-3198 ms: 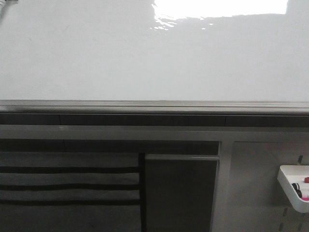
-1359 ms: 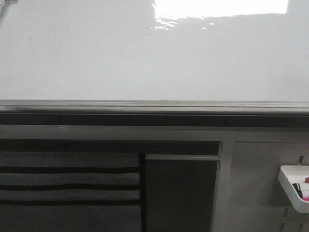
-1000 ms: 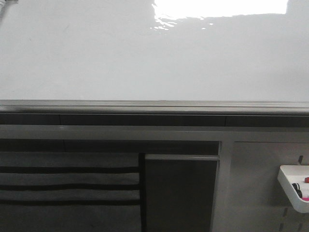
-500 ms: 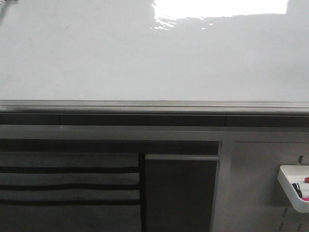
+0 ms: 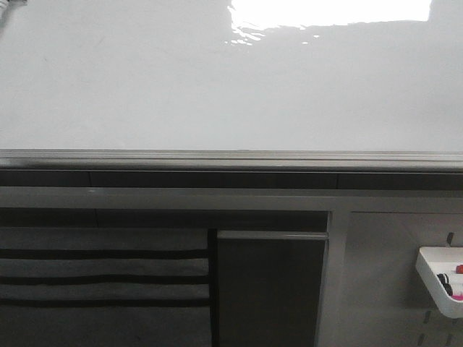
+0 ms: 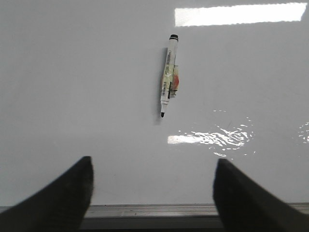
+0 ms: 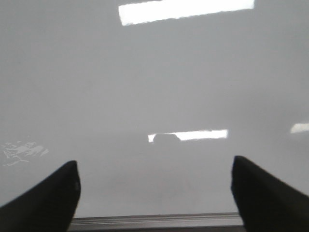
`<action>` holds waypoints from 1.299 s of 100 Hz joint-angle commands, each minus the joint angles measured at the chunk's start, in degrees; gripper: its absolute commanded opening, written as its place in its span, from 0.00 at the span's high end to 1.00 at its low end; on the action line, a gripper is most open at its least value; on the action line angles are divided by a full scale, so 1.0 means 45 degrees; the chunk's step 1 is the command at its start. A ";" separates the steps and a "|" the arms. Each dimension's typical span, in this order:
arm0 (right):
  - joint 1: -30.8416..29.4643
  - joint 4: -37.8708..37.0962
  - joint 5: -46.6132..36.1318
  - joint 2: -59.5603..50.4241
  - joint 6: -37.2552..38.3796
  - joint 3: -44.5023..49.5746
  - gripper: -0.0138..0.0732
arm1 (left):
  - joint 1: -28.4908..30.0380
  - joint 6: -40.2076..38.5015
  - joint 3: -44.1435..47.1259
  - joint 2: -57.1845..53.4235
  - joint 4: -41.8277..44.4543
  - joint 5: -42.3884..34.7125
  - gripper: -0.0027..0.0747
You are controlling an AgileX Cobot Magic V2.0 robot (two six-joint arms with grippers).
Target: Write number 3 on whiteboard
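Note:
The whiteboard (image 5: 217, 87) is a glossy white board with a silver-grey edge rail (image 5: 231, 157) and a bright glare at its far side. No number 3 shows on it. A white marker (image 6: 167, 82) with a black tip and cap end, wrapped in yellowish tape, lies on the board (image 6: 96, 72) in the left wrist view. My left gripper (image 6: 152, 166) is open and empty above the rail, short of the marker. My right gripper (image 7: 154, 169) is open and empty over bare board (image 7: 154, 72). Neither gripper shows in the front view.
A small white tray (image 5: 443, 278) with dark and pink items hangs low at the right on a grey panel. Below the board's rail are a dark cabinet front (image 5: 271, 285) and striped grey slats (image 5: 101, 275).

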 commanded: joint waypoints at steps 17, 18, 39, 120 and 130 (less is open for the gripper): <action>-0.0057 -0.0266 -0.1099 0.0239 -0.0123 -0.0448 0.08 | 0.0037 -0.0161 -0.0404 0.0224 -0.0183 -0.1115 0.21; -0.0057 -0.0266 -0.1099 0.0239 -0.0123 -0.0448 0.08 | 0.0037 -0.0161 -0.0404 0.0224 -0.0183 -0.1115 0.21; -0.0057 -0.0222 -0.1147 0.0239 -0.0123 -0.0448 0.08 | 0.0037 -0.0161 -0.0404 0.0224 -0.0238 -0.1115 0.26; 0.3037 0.2032 0.0670 0.4146 -0.2844 -0.2321 0.08 | -0.0547 0.1557 -0.3415 0.8390 -0.0192 -0.1654 0.47; 0.3672 0.2032 0.0328 0.4560 -0.2844 -0.2321 0.08 | -0.0547 0.1557 -0.4246 0.9972 -0.0161 -0.2152 0.48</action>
